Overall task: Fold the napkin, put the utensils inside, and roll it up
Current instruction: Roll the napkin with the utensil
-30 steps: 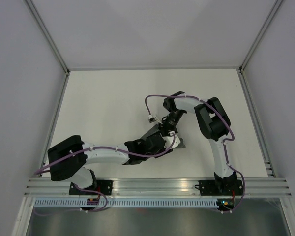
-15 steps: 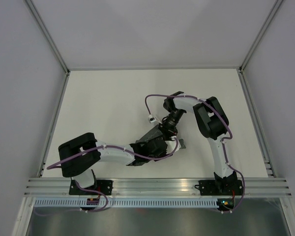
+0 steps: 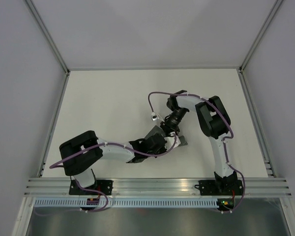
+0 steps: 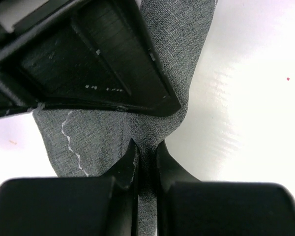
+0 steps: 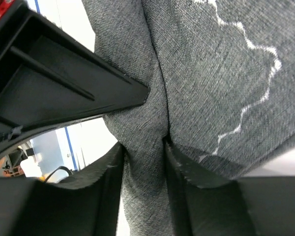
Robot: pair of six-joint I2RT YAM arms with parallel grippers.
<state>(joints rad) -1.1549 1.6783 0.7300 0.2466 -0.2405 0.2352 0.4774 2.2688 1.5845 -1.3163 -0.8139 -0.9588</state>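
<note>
Near the middle of the white table [image 3: 113, 98], slightly toward 6 o'clock in the top view, both grippers meet over the dark grey woven fabric napkin [image 3: 153, 132].

- The napkin is bunched into a small lump. Most of it is hidden under the two tools, with bits showing at 10 o'clock and 4 o'clock of the cluster.
- The left gripper [image 3: 161, 139] comes in from 8 o'clock. In the left wrist view [image 4: 146, 153] its jaws are almost together, with a thin fold of napkin [image 4: 98, 140] pinched between the fingertips [image 4: 128, 164]. It is clamped on the cloth.
- The right gripper [image 3: 167, 130] sits at 1 o'clock of the left one, touching or nearly so. In the right wrist view [image 5: 143, 164] its jaws are narrow, with a thicker pleat of napkin [image 5: 221, 59] loose between the fingers [image 5: 179, 169]. It is opening.
- Each wrist camera sees the other tool's black body close at 10 o'clock, pressed against the cloth.
- The wavy pale stitched line [image 4: 70, 140] runs along the fabric at 9 o'clock of the left pinch. The same line [image 5: 255, 83] is at 2 o'clock in the right wrist view.
- I cannot tell how many layers are folded.
</note>
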